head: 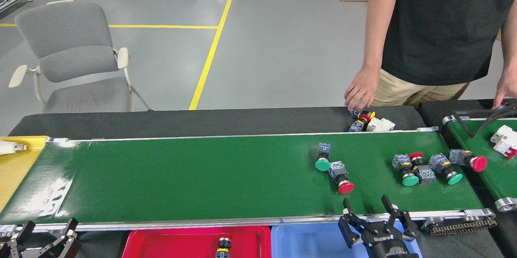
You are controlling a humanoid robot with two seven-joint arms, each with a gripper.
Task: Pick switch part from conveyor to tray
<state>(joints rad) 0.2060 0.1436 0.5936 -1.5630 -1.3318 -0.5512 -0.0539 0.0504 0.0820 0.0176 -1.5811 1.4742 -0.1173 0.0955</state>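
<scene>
Lower right of frame: red-capped switch part [341, 177] lying on conveyor [202, 177], long axis diagonal, cap pointing lower right. Right gripper [368, 207] below it, jaws apart, empty. Left gripper [46, 231] lower left, jaws apart.

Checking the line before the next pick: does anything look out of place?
Yes. A red-capped switch part straddles the gap between the conveyor and the smaller belt. A few parts lie off the belt on the black surface beside a person's hand.
</scene>
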